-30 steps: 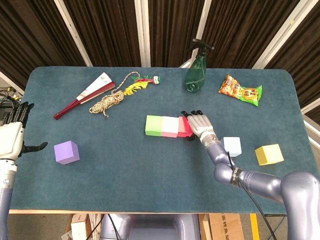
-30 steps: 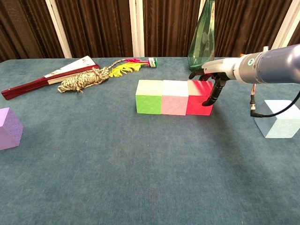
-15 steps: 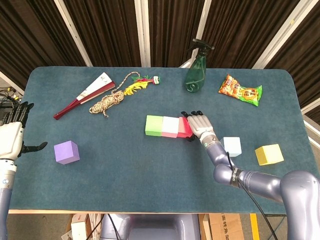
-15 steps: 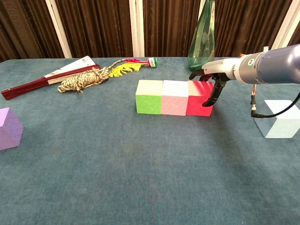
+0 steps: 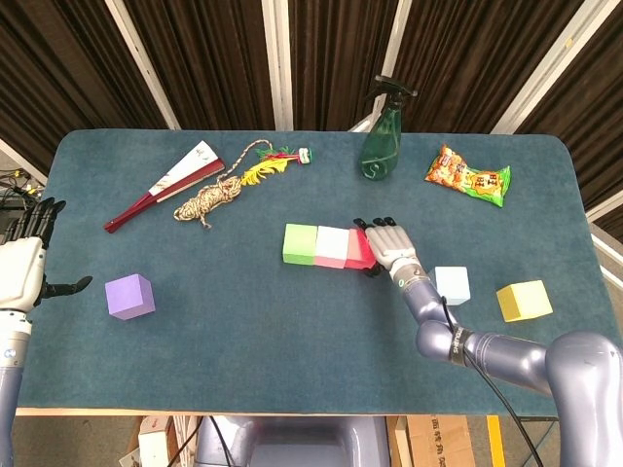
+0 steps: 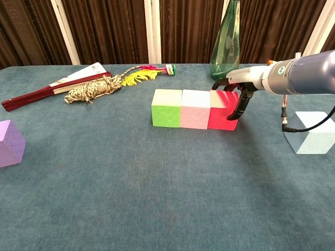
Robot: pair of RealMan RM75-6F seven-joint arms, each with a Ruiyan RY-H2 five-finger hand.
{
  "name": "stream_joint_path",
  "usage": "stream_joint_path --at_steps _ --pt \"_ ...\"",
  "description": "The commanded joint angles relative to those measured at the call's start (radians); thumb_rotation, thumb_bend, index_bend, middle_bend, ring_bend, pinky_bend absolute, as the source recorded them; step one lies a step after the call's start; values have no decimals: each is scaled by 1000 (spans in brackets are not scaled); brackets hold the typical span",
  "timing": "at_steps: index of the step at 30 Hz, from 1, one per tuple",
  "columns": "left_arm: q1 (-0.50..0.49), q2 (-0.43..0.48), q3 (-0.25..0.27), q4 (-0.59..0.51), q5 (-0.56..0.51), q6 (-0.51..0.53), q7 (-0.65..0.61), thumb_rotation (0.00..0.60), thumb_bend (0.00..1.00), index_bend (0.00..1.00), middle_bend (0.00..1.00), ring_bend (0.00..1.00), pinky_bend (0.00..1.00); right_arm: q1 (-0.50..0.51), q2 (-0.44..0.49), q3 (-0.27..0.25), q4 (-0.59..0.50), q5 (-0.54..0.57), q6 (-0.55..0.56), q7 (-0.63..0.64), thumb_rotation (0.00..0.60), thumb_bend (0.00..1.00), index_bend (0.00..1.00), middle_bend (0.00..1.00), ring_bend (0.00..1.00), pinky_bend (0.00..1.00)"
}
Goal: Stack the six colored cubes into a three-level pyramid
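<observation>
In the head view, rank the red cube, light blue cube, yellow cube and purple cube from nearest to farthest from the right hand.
1. Red cube: touching the right hand, at the row's right end.
2. Light blue cube: just right of the hand, nearer the front edge.
3. Yellow cube: farther right.
4. Purple cube: far across the table, on the left.

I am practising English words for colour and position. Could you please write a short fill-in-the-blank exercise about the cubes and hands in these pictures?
1. In the row of three cubes, the pink cube sits between the green cube and the ____ cube.
2. The right hand rests on the ____ cube.
3. The cube nearest the left hand is ____.
4. The light blue cube lies between the row and the ____ cube.

Missing words: red; red; purple; yellow
</observation>
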Motion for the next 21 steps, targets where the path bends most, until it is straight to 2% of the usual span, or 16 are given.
stream_joint_path --at_steps 1,12,21 --pt "0 0 0 0 1 1 0 600 132 0 0 8 76 0 0 -2 -2 1 1 0 600 303 0 252 90 0" --pt "1 2 0 2 0 -1 -3 600 132 0 0 8 76 6 -8 -2 1 4 5 1 600 303 0 244 79 0" --pt "1 2 -1 3 -2 -2 -4 600 131 0 0 8 76 6 -9 -6 0 10 3 2 600 303 0 79 16 0"
